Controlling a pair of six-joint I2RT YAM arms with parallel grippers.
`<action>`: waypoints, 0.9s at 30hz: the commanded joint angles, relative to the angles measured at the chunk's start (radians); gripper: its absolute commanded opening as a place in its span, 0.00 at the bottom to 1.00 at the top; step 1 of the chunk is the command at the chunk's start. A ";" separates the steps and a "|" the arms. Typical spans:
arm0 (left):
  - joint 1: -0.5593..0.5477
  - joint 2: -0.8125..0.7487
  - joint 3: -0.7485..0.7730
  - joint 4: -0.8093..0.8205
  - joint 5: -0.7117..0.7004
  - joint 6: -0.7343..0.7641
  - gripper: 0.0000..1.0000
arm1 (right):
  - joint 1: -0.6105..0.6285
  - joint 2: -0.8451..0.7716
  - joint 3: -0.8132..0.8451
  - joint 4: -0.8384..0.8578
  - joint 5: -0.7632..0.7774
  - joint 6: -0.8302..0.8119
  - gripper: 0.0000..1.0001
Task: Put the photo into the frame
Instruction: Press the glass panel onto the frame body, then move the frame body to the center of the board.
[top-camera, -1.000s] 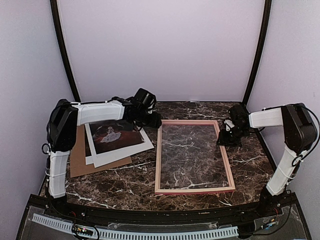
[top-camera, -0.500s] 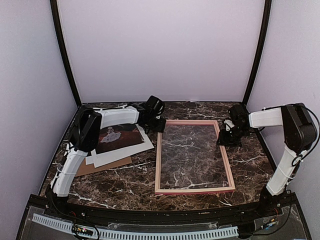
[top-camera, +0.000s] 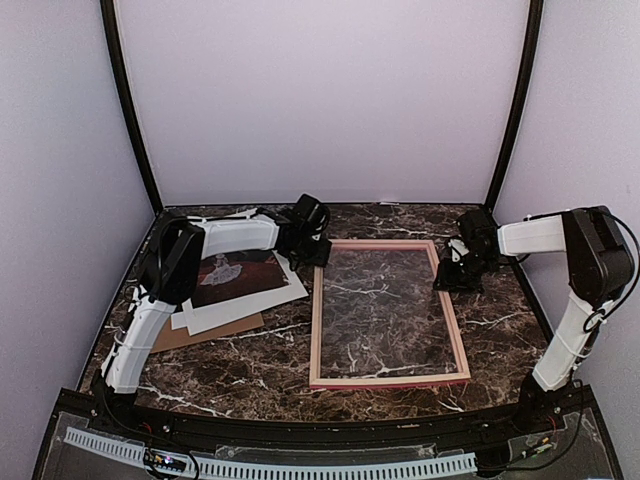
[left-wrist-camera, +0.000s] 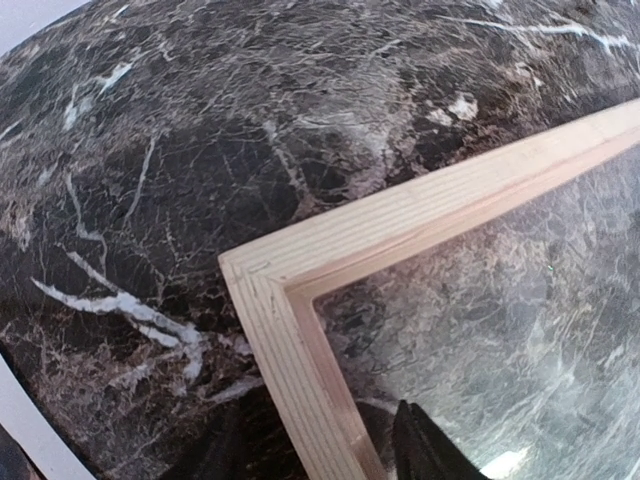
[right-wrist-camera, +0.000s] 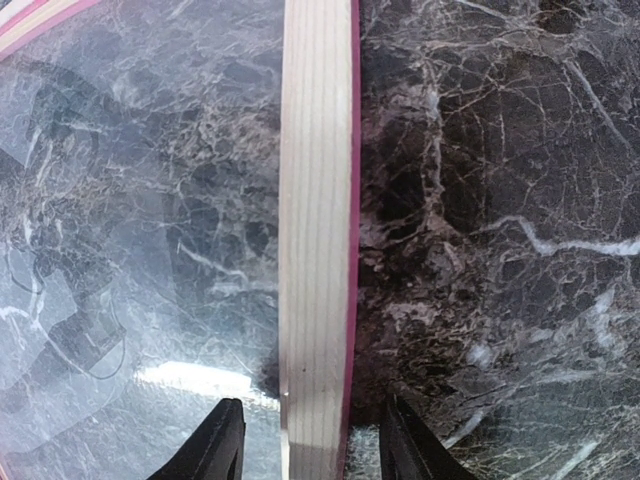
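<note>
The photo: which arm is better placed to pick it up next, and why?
Left. The photo lies on the left side, close beside the left gripper; the right gripper straddles the right rail of the frame, across from it.

Robot test cell in a laboratory, as I saw it from my remote station. Plain lilac panels (top-camera: 320, 100) closed off the back and both sides, with curved black posts (top-camera: 128, 100) at the back corners. The left arm (top-camera: 235, 233) and the right arm (top-camera: 585, 260) stood fixed at the near edge of a dark, marble-patterned table top (top-camera: 260, 360). A white toothed cable track (top-camera: 300, 467) and exposed wiring (top-camera: 165, 462) ran along the front rail, marking a purpose-built rig.
</note>
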 joint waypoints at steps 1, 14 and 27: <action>0.005 -0.078 -0.043 -0.016 0.012 -0.002 0.60 | 0.005 -0.001 0.002 0.005 0.007 0.000 0.48; 0.023 -0.402 -0.252 0.047 -0.010 -0.034 0.75 | 0.004 -0.005 0.027 -0.033 0.077 -0.007 0.44; 0.334 -0.877 -0.805 -0.023 0.054 -0.146 0.78 | -0.065 0.017 0.122 -0.142 0.256 -0.082 0.32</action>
